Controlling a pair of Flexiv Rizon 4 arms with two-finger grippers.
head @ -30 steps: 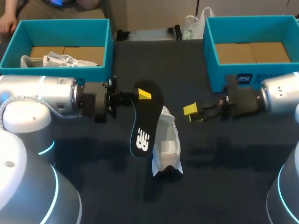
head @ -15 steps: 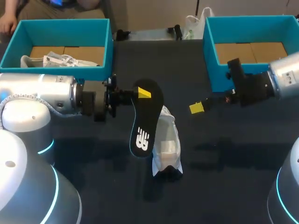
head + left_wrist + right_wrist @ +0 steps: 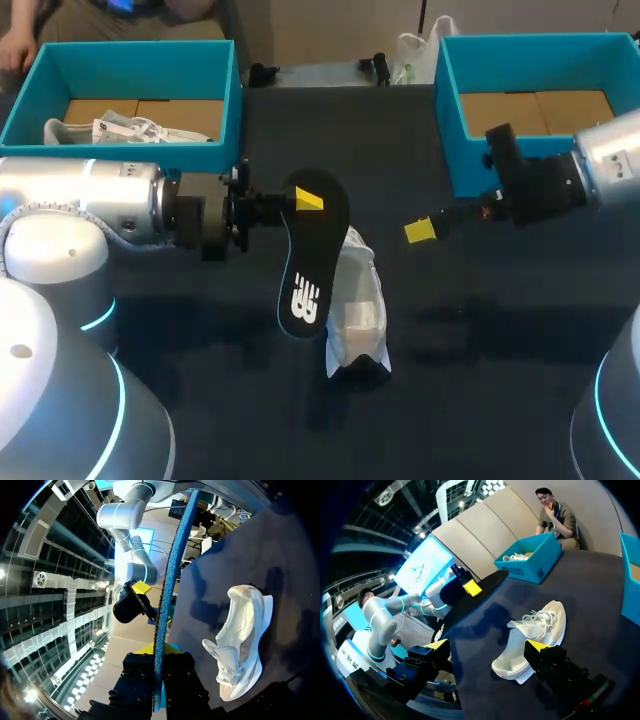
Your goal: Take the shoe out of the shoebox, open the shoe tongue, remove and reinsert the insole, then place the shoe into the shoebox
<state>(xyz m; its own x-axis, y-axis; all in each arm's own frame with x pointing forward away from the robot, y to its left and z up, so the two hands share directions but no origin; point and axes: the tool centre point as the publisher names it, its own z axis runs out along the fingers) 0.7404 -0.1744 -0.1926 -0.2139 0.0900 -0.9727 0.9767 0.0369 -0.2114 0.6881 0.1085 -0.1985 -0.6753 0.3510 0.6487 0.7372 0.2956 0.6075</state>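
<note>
Shoe (image 3: 358,310), white, lies in the middle of the table (image 3: 500,390). Black insole (image 3: 318,255) hangs raised just left of it, its far end pinched between the fingers of the left gripper (image 3: 306,200). Right gripper (image 3: 422,231) hovers to the shoe's far right, fingers spread wide.

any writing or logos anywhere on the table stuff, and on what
Black insole: a white logo near its lower end, a stylised mark, with no plain word to quote.
Right box: a small blue label on its front wall with white characters, too small to read.
Left box: a small label on its front wall with characters too small to read.
White shoe: no text shows in any view.
</note>
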